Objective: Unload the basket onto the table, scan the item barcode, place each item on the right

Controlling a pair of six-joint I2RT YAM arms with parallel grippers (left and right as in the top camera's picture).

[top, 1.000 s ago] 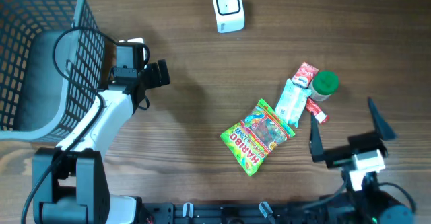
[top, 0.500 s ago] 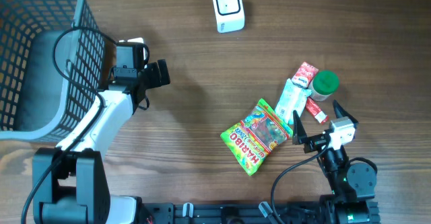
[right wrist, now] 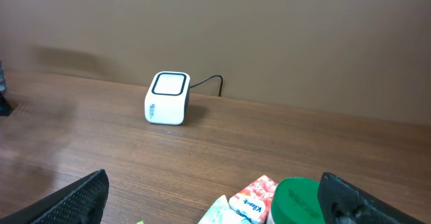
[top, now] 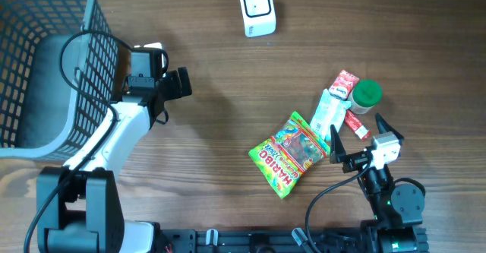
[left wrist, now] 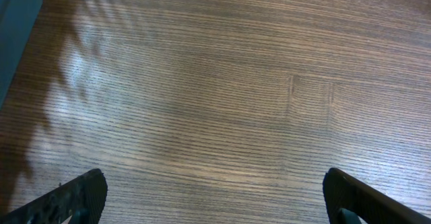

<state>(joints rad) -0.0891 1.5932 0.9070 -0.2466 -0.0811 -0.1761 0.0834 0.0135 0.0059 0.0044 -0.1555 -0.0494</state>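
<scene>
Beside the candy bag (top: 292, 153), the right hand (top: 358, 137) gapes wide, holding nothing. By the basket (top: 76, 93), the left hand (left wrist: 214, 187) hangs equally wide, empty.

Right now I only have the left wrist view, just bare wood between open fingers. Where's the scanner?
Observer: The white scanner sits at the far side of the table, beyond and right of the left gripper.
Operator: And the items?
Observer: A Haribo bag, pale packet, red packet and green-capped bottle lie clustered by the right gripper.
Operator: Is it holding anything?
Observer: No, it's open, nothing between its fingers.
</scene>
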